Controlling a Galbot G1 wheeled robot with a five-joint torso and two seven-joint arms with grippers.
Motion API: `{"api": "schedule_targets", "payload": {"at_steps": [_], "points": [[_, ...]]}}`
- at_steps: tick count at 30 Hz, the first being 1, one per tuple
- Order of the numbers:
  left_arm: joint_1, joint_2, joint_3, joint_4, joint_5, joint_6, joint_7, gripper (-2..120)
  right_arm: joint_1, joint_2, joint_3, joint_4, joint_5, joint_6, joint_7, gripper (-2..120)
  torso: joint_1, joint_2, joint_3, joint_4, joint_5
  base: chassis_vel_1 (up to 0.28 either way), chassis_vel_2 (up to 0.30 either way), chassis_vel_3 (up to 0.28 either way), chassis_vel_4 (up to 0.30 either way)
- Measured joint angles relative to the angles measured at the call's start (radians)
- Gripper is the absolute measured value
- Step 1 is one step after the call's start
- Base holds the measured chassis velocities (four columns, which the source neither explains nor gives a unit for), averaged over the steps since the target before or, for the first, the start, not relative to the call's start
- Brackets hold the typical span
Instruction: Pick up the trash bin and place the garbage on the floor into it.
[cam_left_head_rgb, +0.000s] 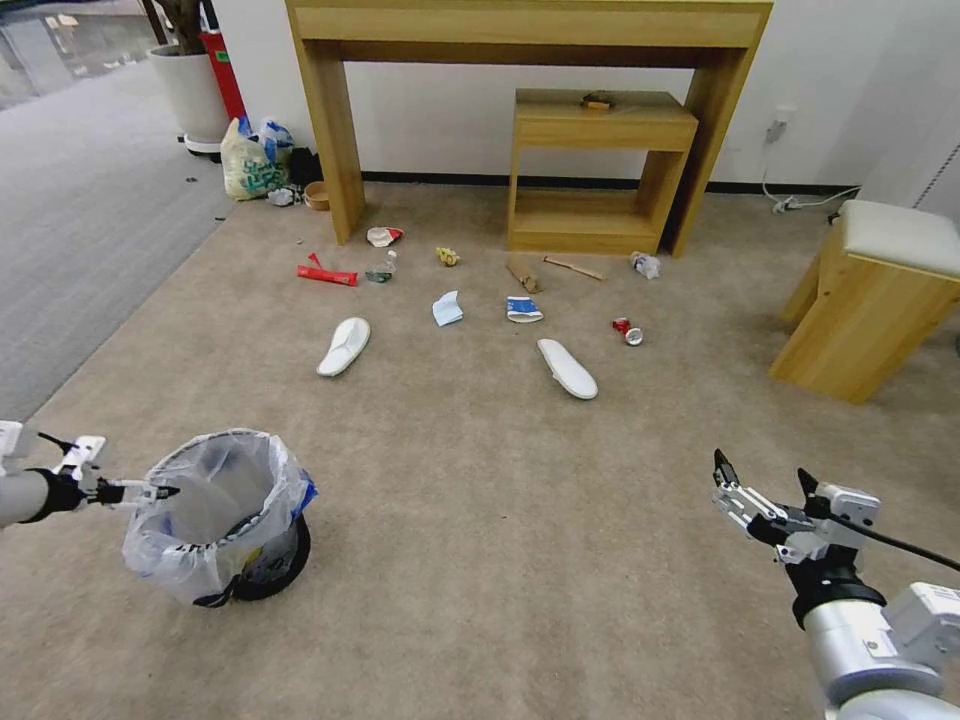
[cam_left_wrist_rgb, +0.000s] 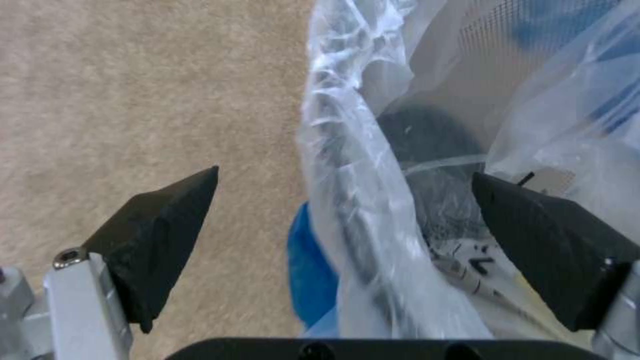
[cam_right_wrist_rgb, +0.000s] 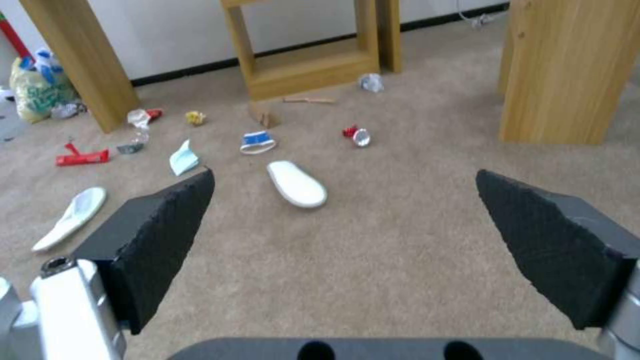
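The small round black trash bin (cam_left_head_rgb: 225, 520), lined with a crinkly clear plastic bag, is standing on the beige short-pile carpet floor (cam_left_head_rgb: 480, 520) near its grey-carpet edge. The left gripper (cam_left_wrist_rgb: 343, 210) is straddling the bin's rim, fingers spread, not clamping. The right gripper (cam_left_head_rgb: 765, 480) is hovering open above bare carpet. Two white slippers (cam_left_head_rgb: 345, 346) and other litter are lying farther ahead.

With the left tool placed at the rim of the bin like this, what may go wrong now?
1. The left tool is open astride the trash bin rim, which is wrapped in loose bag film; it may pinch only plastic and slip.
2. A one-sided hold may tilt the bin when it is lifted.
3. The garbage, such as the red can, lies far ahead on the floor.
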Motion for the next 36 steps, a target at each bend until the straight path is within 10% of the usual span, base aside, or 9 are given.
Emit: {"api": "schedule_targets", "payload": {"at_steps": [17, 36], "points": [[-0.094, -0.048, 0.068, 0.045, 0.049, 0.0, 0.019, 97, -0.017, 0.006, 0.002, 0.003, 0.047, -0.005, 0.053, 100, 0.0, 0.0, 0.0, -0.0001, 0.0008, 0.0, 0.0, 0.0, 0.0], [-0.087, -0.063, 0.057, 0.062, 0.062, 0.0, 0.014, 28, -0.001, 0.001, -0.006, 0.003, 0.054, -0.006, 0.069, 100, 0.0, 0.0, 0.0, -0.0002, 0.0006, 0.0, 0.0, 0.0, 0.0]]}}
